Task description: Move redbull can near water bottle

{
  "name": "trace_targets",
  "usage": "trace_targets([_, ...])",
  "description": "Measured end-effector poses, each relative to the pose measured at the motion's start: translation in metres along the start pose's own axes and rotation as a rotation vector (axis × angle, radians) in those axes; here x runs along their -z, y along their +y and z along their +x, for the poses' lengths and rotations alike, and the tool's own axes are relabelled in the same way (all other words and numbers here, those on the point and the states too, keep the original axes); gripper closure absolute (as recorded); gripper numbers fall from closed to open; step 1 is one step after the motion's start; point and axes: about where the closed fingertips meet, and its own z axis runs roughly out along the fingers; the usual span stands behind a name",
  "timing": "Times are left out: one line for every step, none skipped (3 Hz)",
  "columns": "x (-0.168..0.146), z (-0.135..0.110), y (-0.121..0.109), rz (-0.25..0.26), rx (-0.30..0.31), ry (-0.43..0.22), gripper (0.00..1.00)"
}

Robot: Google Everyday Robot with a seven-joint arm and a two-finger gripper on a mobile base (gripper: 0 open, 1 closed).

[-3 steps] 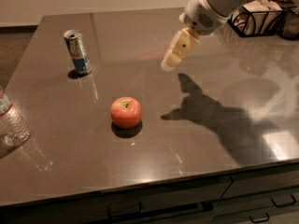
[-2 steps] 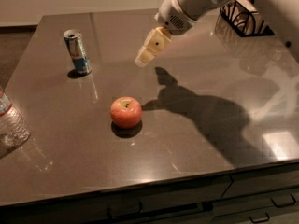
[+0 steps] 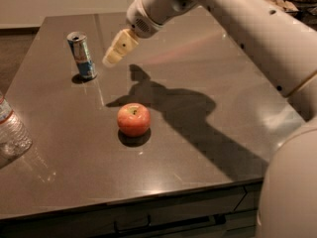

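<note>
Redbull can [image 3: 81,55] stands upright at the far left of the table [image 3: 208,88], well apart from the water bottle [image 3: 11,131] at the near left edge. My gripper [image 3: 117,50] hangs just beside the can, empty; it is fully open. Grasping and carrying are not yet done

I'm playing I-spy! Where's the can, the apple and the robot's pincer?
redbull can [image 3: 82,56]: camera view, on its silver-and-blue side.
apple [image 3: 133,119]: camera view, middle of its red skin.
pincer [image 3: 111,57]: camera view, its tip, beside the can.
</note>
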Motion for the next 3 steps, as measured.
trace_targets([-0.036, -0.024, 0.003, -0.009, -0.002, -0.027, 0.00])
trace_targets([-0.064, -0.043, 0.008, -0.034, 0.001, -0.054, 0.00])
trace_targets([-0.085, -0.057, 0.015, -0.064, 0.003, -0.076, 0.00])
